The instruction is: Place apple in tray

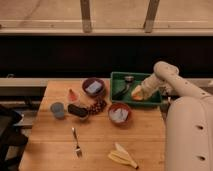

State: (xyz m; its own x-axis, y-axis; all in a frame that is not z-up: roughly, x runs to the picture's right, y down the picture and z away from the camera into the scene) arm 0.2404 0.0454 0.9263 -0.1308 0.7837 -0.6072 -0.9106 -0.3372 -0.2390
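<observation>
Camera view: gripper (140,93) is reaching into the green tray (118,78) at center right of the frame, with the apple (136,93) sitting at its tip inside the tray; can't tell if it's gripping or released

Wooden table (100,145) — dark wall behind

hand (139,93) over tray (118,78), dark utensil (121,92) beside apple (136,92), bowl (119,113) near rim
</observation>
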